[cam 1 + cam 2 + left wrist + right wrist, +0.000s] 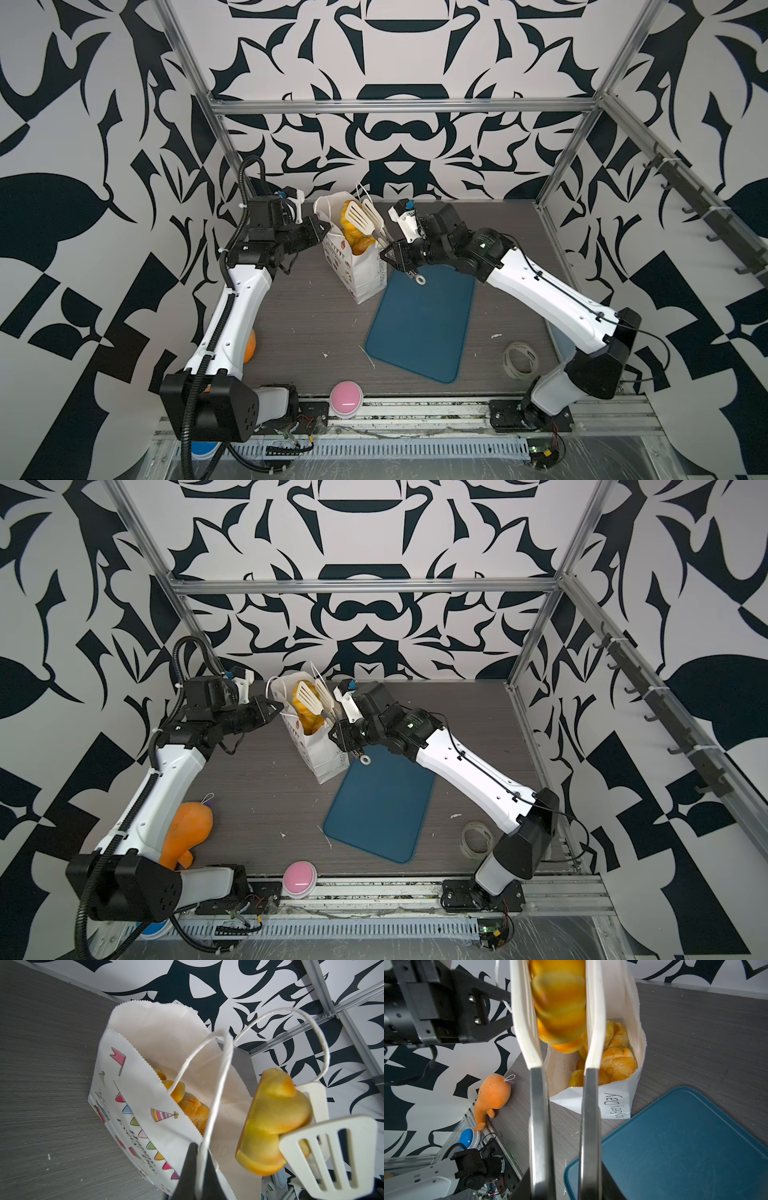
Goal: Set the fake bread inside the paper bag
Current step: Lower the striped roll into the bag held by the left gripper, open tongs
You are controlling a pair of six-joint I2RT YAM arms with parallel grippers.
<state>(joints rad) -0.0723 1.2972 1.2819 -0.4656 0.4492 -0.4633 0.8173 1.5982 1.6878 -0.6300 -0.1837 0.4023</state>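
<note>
Tongs (365, 217) clamped in right claw (395, 255) squeeze braided loaf (274, 1122) at paper bag (368, 274) mouth; pastries (618, 1061) lie inside. Cord handle (220, 1084) is pinched in left claw (196, 1168).

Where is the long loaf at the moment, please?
The loaf hangs at back centre in both top views, clamped in the tongs over the open bag.

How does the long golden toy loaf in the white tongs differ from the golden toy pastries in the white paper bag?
The long braided toy loaf is clamped between the white slotted tongs over the opening of the white paper bag; the golden toy pastries lie loose inside it. The loaf hangs on end; the pastries are shorter and piled together. Both are glossy golden-orange.
</note>
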